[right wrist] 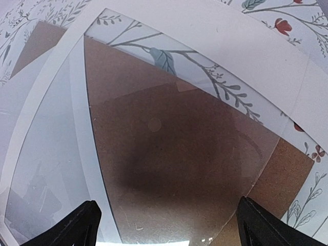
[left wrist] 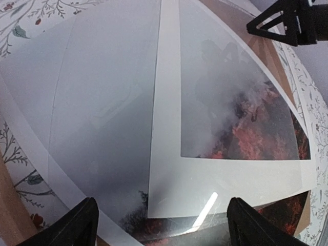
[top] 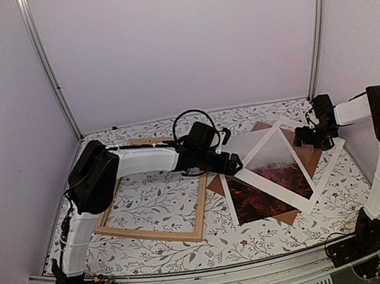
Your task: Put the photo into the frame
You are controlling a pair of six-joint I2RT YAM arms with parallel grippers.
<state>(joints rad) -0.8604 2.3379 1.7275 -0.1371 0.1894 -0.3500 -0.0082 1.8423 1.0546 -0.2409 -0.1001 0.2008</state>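
Observation:
The photo (top: 258, 202), dark red foliage and misty grey, lies flat at centre right, partly under the white cardboard mat (top: 324, 170). In the left wrist view the photo (left wrist: 256, 138) shows through the mat's (left wrist: 169, 102) opening. The light-wood frame (top: 154, 232) lies to the left, empty, with the tablecloth showing inside it. My left gripper (top: 234, 164) is open over the photo's left corner, jaws wide apart (left wrist: 164, 230), holding nothing. My right gripper (top: 306, 138) is open above the stack's far right end (right wrist: 169, 233), holding nothing.
A brown backing board (top: 313, 156) lies under the mat and photo and fills the right wrist view (right wrist: 179, 143). A clear pane (left wrist: 102, 102) with glare lies over the stack; its edge shows in the right wrist view (right wrist: 154, 205). Enclosure walls surround the floral table.

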